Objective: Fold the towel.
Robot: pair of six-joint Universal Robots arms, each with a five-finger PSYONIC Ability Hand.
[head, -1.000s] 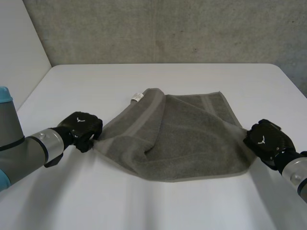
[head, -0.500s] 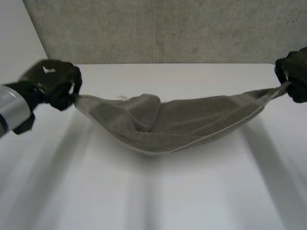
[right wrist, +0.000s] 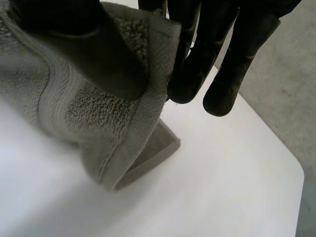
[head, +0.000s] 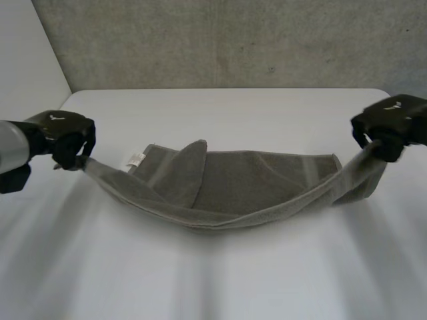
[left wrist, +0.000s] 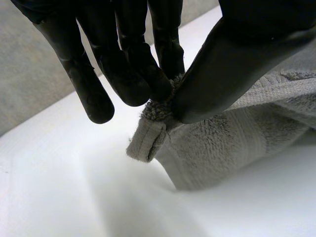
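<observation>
A grey-green terry-cloth towel (head: pixel 253 190) is hanging stretched between the two hands above the white surface (head: pixel 220 280). It is sagging in a long shallow curve across the middle of the head view. Its ends are rising toward the hands and its low middle is reaching down to the surface, though whether it is actually resting there cannot be told. One flap of the cloth is standing up in a peak near the towel's left half. A small white label (head: pixel 135 159) is showing on the cloth just beside that peak, toward the left hand.

The left hand (head: pixel 63 137) is gripping the towel's left end. In the left wrist view, its fingers (left wrist: pixel 133 74) are pressing a corner of the towel (left wrist: pixel 222 143) against the thumb (left wrist: pixel 232 64), and a short hemmed tip is poking out below the pinch.

The right hand (head: pixel 390 123) is gripping the towel's right end, with a fold of cloth drooping beneath it. In the right wrist view, the thumb (right wrist: pixel 84 49) is lying across the towel's ribbed edge (right wrist: pixel 98 113) and clamping it against the fingers (right wrist: pixel 197 59) behind it.

A grey concrete wall (head: pixel 233 40) is running behind the surface's far edge.
</observation>
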